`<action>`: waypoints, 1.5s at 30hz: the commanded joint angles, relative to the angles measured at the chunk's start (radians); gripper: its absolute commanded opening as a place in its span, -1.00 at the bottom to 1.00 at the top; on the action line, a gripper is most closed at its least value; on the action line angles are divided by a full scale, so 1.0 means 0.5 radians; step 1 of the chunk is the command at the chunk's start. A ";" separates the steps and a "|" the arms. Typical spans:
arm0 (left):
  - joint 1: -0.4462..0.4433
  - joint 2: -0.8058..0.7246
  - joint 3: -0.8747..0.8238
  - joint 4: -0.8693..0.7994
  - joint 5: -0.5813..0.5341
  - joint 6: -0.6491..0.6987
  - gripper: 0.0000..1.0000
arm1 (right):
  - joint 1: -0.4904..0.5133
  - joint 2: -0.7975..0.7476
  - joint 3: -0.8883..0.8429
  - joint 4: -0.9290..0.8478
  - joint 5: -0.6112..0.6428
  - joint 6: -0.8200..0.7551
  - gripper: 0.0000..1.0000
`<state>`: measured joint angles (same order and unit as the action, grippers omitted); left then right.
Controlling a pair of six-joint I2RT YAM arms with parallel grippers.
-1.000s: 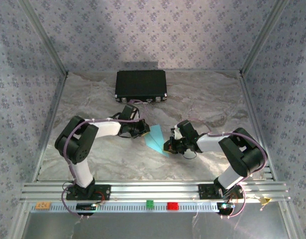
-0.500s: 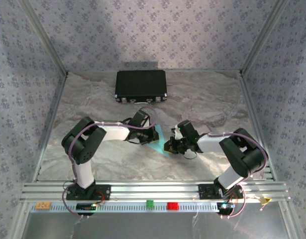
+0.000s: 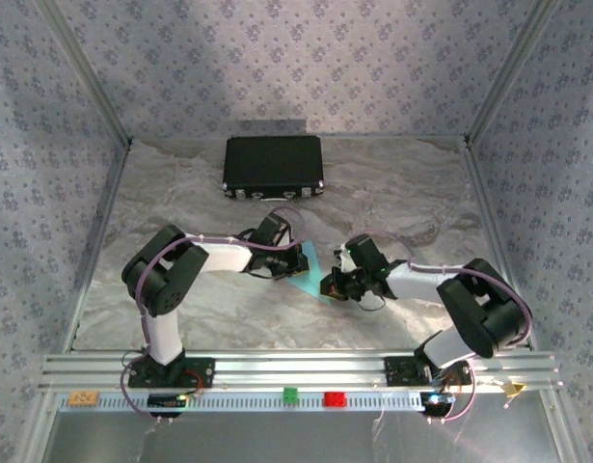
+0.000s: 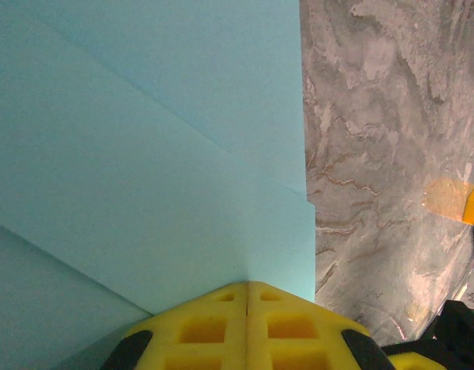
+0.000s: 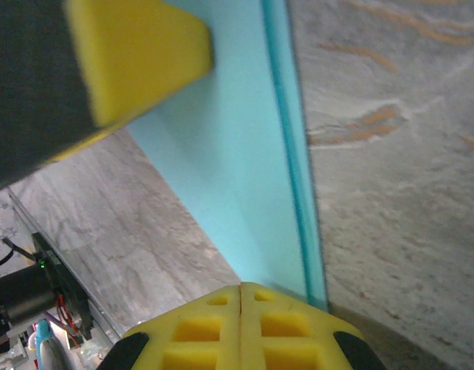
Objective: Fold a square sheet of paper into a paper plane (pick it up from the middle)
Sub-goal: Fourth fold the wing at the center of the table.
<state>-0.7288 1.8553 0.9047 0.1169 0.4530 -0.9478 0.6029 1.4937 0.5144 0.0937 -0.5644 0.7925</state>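
The square sheet of paper is light blue and lies on the marbled table, folded into a slim pointed dart shape with creases. My left gripper is shut, and its yellow tips rest on the wide end of the paper near its right edge. My right gripper is shut too, its tips set down on the narrow pointed end. The sheet spreads flat between the two pairs of tips. One left finger shows at the upper left of the right wrist view.
A black rectangular case sits at the back of the table. Small red and green blocks lie on the front rail beyond the aluminium bars. Patterned walls close in the left, right and back.
My left arm swung right from beside the paper onto its wide end and its jaws closed fully. The right arm's elbow shifted outward while its gripper stayed on the tip.
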 commanded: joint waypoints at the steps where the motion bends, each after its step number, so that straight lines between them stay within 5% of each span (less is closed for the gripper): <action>1: 0.007 0.067 -0.025 -0.064 -0.056 0.018 -0.90 | 0.009 0.051 -0.071 -0.063 0.009 -0.028 -0.99; 13: 0.043 0.090 -0.054 -0.061 -0.054 0.021 -0.91 | -0.009 -0.238 -0.361 -0.084 0.058 0.009 -0.99; 26: 0.043 0.081 -0.056 -0.023 -0.013 0.003 -0.91 | -0.055 -0.663 -0.281 -0.389 0.294 0.074 -0.86; 32: 0.043 0.062 -0.060 -0.016 -0.007 0.003 -0.91 | -0.061 -0.664 -0.235 -0.372 0.304 0.125 -0.64; 45: 0.041 0.041 -0.054 -0.022 -0.001 0.000 -0.91 | -0.059 -0.674 -0.260 -0.328 0.310 0.228 -0.52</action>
<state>-0.7181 1.8668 0.8978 0.1501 0.4866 -0.9478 0.5770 1.1656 0.3714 -0.0639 -0.4282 0.8825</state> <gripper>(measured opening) 0.047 0.242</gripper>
